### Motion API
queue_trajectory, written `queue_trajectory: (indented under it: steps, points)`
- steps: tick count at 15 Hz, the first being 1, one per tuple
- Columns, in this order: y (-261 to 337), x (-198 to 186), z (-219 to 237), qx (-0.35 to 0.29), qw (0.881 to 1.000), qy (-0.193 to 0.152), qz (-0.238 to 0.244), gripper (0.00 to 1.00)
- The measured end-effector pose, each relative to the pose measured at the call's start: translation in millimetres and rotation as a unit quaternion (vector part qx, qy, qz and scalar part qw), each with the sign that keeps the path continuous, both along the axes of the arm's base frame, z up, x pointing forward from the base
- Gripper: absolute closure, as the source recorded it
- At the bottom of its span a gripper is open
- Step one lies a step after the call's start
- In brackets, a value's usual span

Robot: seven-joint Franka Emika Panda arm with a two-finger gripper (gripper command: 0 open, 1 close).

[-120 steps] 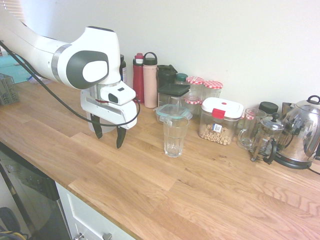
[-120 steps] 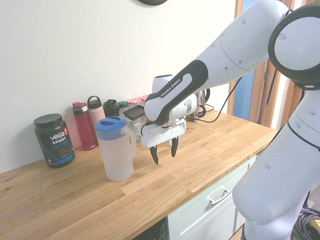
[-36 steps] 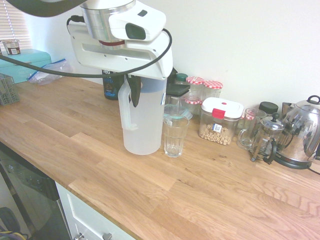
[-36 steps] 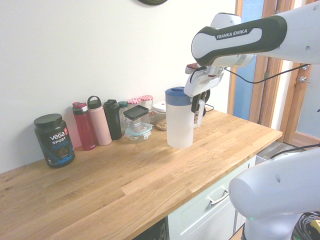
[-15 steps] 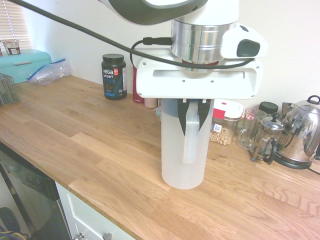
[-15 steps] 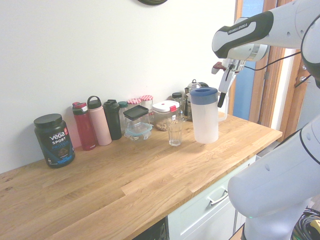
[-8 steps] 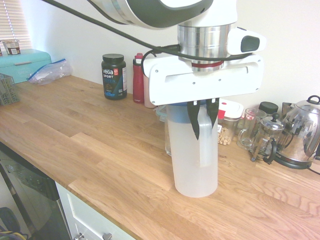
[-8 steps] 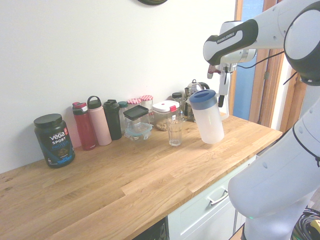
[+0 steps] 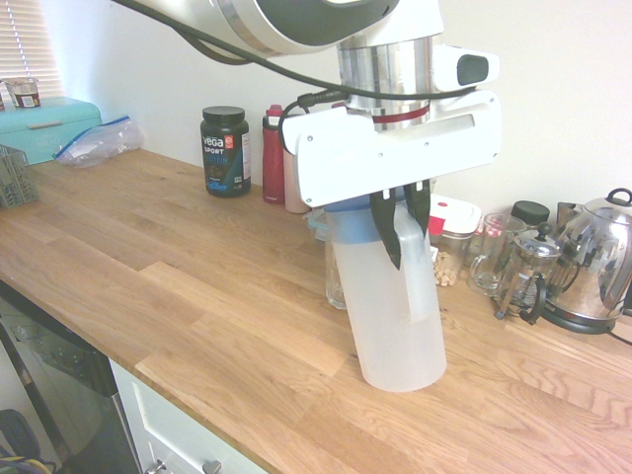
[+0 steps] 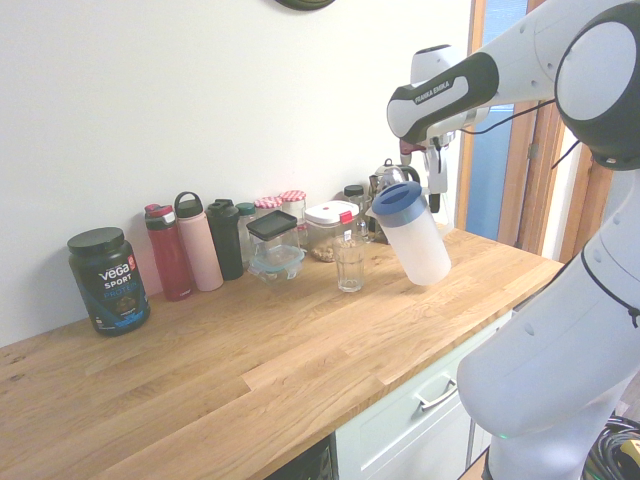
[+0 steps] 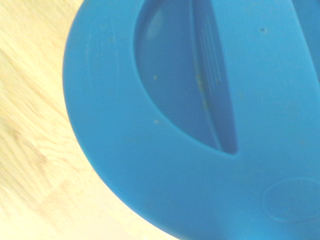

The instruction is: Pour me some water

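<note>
A tall frosted-white jug (image 9: 393,316) with a blue lid (image 10: 398,203) hangs just above the wooden counter (image 9: 178,286). It tilts with its lid leaning toward the drinking glass (image 10: 349,265). My gripper (image 9: 401,235) is shut on the jug's side handle (image 9: 413,272) from above. In the first exterior view the jug hides most of the glass (image 9: 334,278). The blue lid (image 11: 200,125) fills the wrist view. The water cannot be made out through the frosted wall, and none shows leaving the spout.
Along the wall stand a steel kettle (image 9: 597,262), a French press (image 9: 528,272), a glass mug (image 9: 491,255), a white-lidded food box (image 9: 452,229), jars, bottles (image 10: 170,250) and a black tub (image 9: 224,150). The counter's front edge (image 9: 197,405) is near.
The jug has come off the counter and tipped further, lid toward the glass, and it has moved a long way over to the glass. The grip has stayed shut.
</note>
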State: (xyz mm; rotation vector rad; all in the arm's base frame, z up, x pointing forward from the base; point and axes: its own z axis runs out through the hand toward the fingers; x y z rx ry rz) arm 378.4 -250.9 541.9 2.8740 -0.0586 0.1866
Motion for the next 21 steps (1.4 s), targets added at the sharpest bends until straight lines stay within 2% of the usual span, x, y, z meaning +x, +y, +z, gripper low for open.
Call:
queue_trajectory:
  steps: [9, 15, 21]
  points:
    - [19, 41, -11, -0.067, 0.997, 0.031, 0.018, 1.0]
    - [34, 49, -4, -0.132, 0.988, 0.058, 0.053, 1.0]
    - [54, 58, -3, -0.174, 0.98, 0.075, 0.068, 1.0]
